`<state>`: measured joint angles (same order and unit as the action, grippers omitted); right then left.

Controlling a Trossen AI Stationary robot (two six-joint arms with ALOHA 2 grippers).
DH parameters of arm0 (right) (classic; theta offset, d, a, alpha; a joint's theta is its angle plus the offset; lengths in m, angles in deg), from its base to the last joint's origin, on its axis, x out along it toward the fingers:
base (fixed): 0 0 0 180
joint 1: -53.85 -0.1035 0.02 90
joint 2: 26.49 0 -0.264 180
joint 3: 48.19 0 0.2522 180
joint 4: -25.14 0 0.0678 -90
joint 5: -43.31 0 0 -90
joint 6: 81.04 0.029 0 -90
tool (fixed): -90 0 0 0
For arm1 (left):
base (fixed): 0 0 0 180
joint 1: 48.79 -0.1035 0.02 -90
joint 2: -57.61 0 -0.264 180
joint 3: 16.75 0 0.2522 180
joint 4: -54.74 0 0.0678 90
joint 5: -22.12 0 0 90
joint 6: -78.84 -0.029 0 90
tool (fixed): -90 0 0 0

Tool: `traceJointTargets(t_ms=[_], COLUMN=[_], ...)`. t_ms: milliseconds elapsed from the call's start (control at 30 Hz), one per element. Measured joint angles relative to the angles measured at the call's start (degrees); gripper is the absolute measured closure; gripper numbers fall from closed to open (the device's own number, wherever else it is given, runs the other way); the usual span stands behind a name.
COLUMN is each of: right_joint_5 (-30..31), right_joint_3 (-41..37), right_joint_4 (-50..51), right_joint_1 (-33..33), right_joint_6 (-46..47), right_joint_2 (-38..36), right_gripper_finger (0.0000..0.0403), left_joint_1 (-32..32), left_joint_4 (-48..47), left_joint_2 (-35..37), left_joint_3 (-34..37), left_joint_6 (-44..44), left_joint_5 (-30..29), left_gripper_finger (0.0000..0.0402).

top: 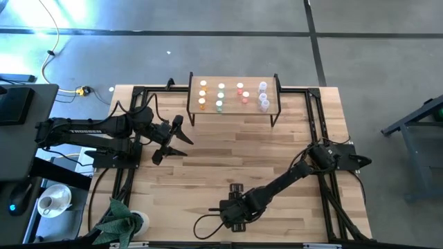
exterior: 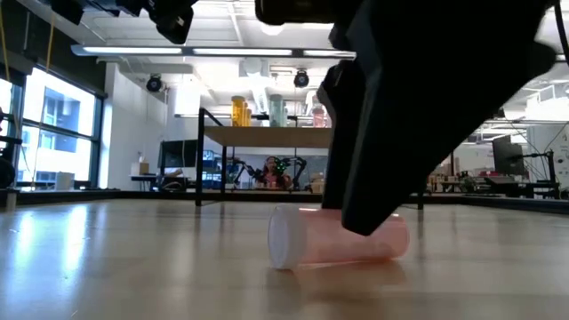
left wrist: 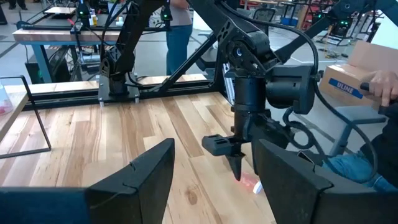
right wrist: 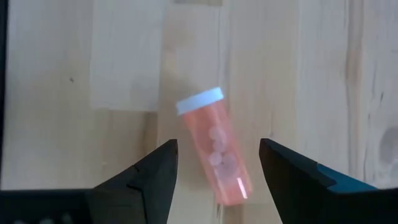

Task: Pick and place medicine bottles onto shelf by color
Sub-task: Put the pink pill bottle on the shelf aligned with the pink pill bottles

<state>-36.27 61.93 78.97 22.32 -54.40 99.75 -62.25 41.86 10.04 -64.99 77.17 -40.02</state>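
A pink-red bottle point(right wrist: 216, 152) with a white cap point(right wrist: 199, 101) lies on its side on the tabletop near the front middle; it also shows in the low view point(exterior: 347, 240). My right gripper point(right wrist: 217, 145) points down over it, open, with one finger on each side of the bottle. I cannot tell whether a finger touches it. The shelf point(top: 234, 77) stands at the far middle, with orange point(top: 203, 94), green point(top: 220, 97), pink-red point(top: 242, 93) and clear point(top: 263, 97) bottles upright on its top. My left gripper point(top: 174, 138) waits open and empty at the left.
Black frame rails point(top: 315, 117) run along the table's left and right sides. A green plant point(top: 119, 223) sits at the front left corner. In the left wrist view a person's hand point(left wrist: 380, 87) rests by a cardboard box point(left wrist: 348, 78) beyond the table.
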Motion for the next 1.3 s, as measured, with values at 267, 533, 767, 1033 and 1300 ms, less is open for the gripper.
traceJointTargets(t_ms=[267,533,767,1033,1300], right_joint_5=[-3.39,-2.91,-1.46,6.59,19.92], right_joint_3=[-2.38,-2.38,-2.38,-1.59,-1.53], right_joint_4=[-0.07,-2.25,-2.23,-1.35,-0.68], right_joint_1=[0.39,0.44,0.4,1.16,2.3], right_joint_6=[0.08,-0.08,-1.82,-8.21,-14.61], right_joint_2=[0.07,0.09,0.09,-2.6,-10.59], right_gripper_finger=[0.0199,0.0257,0.0323,0.0326,0.0323], left_joint_1=[-0.01,0.0,-0.01,-0.01,0.0], left_joint_4=[0.0,0.0,0.0,-0.68,-1.57], left_joint_2=[0.0,0.0,0.0,-0.26,-0.83], left_joint_3=[0.0,0.0,0.0,0.01,0.04], left_joint_6=[0.0,0.0,0.0,-0.06,-6.45], left_joint_5=[0.0,0.0,0.0,0.0,0.0], left_gripper_finger=[0.019,0.019,0.019,0.019,0.019])
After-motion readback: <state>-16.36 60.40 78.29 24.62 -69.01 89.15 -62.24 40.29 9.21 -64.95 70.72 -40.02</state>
